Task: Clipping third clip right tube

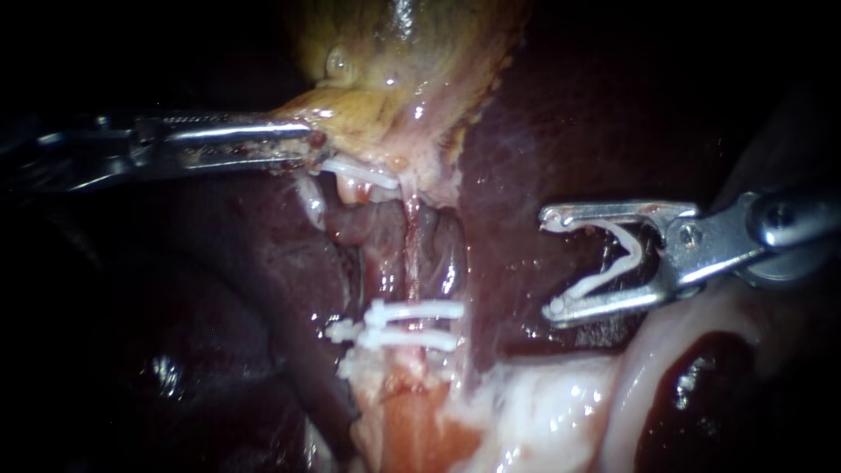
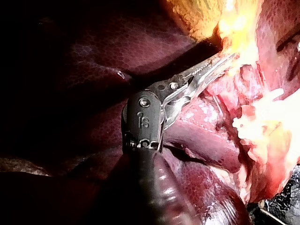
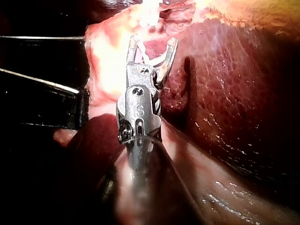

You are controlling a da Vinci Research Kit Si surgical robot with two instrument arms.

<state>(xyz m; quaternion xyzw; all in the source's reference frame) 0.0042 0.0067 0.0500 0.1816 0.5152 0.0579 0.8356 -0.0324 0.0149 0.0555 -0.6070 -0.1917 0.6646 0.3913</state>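
A pinkish tube [image 1: 412, 254] runs down from the yellow gallbladder [image 1: 394, 61] between the liver lobes. Two white clips [image 1: 416, 311] [image 1: 410, 340] cross its lower part, and another white clip [image 1: 359, 171] sits just under the gallbladder. My left instrument [image 1: 307, 142] comes in from the left, its jaws shut on the gallbladder's lower edge; in the left wrist view its jaws [image 2: 220, 61] bite into the yellow tissue. My right instrument [image 1: 549, 263] is over the liver, to the right of the tube and apart from it. Its jaws stand wide, holding a white V-shaped clip [image 1: 613, 254] [image 3: 152, 58] between them.
Dark liver [image 1: 578, 114] lies behind my right instrument, with another lobe [image 1: 219, 289] on the left. Pale glistening tissue [image 1: 561, 403] fills the lower right. A small white clip end [image 1: 342, 331] shows just left of the two lower clips.
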